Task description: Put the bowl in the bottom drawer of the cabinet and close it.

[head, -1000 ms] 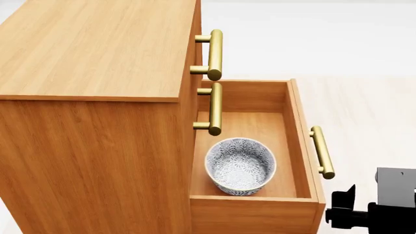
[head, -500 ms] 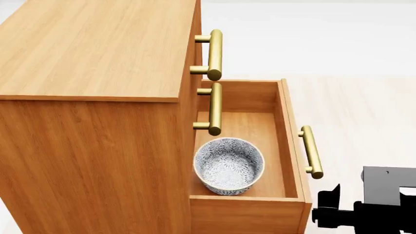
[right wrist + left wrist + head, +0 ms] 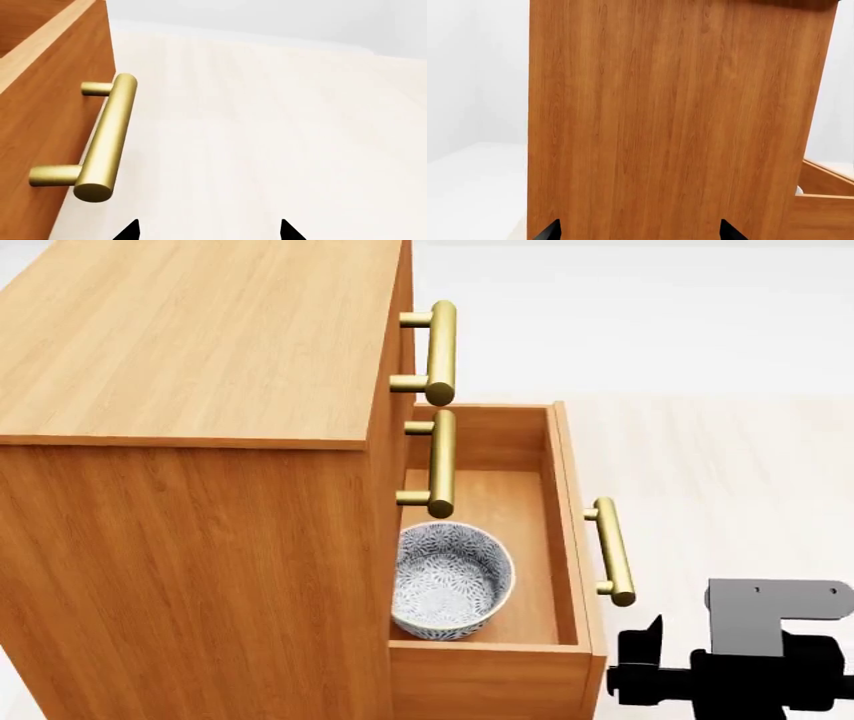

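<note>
The bottom drawer (image 3: 571, 540) has slid further shut, bowl (image 3: 451, 579) inside.

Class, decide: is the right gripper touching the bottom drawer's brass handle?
Apart. The right wrist view shows bare floor between the right gripper fingertips and the brass handle.

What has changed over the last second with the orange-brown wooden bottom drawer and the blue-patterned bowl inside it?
The orange-brown wooden bottom drawer has slid partway into the wood-grain cabinet, carrying the blue-and-white floral bowl with it. The right gripper followed the drawer front inward; it isn't holding the handle. The two upper brass bar handles stayed put, and the drawer remains partly open.
</note>
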Available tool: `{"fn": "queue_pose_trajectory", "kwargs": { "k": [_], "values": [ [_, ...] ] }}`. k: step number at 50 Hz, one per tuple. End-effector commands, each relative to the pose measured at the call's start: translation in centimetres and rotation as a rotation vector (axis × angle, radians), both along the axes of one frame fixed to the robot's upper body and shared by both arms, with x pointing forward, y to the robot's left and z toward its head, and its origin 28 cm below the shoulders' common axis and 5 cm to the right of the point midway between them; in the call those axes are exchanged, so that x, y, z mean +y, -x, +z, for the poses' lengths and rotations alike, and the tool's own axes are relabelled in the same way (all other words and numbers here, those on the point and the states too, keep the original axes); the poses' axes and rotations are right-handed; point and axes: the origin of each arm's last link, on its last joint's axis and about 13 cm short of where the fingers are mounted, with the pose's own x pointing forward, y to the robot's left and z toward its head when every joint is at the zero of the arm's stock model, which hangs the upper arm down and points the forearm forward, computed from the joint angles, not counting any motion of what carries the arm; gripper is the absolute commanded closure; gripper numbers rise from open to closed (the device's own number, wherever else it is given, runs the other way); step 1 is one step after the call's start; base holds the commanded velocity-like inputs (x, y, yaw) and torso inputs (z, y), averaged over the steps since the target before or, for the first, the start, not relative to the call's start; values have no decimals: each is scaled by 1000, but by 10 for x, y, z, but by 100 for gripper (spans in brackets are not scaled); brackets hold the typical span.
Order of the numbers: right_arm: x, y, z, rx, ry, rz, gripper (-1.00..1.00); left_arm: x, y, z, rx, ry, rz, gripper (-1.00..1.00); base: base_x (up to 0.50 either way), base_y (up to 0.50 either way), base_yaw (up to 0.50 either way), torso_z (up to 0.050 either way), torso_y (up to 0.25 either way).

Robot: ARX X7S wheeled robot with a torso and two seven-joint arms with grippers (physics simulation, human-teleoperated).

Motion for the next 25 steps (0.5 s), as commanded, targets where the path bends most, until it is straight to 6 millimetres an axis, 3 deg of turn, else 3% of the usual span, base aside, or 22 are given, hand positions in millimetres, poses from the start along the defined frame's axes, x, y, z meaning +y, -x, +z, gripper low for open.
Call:
{"fn": "queue_pose_trajectory", "kwargs": {
  "k": [1,6,23,25],
  "values": [
    [11,-2,-3,3,-19,31,-100,0,0,-1,-1,2,-1,-100,0,0,0,0,0],
    [13,-3,-4,6,-22,38,-100,0,1,-7,-1,4,-2,-100,0,0,0,0,0],
    [22,-6,-2,-11,-32,62,-100,0,0,0,-2,3,-2,-100,0,0,0,0,0],
    [24,-6,-1,-12,-34,68,-100,0,0,-6,-2,3,-2,-100,0,0,0,0,0]
  ]
}}
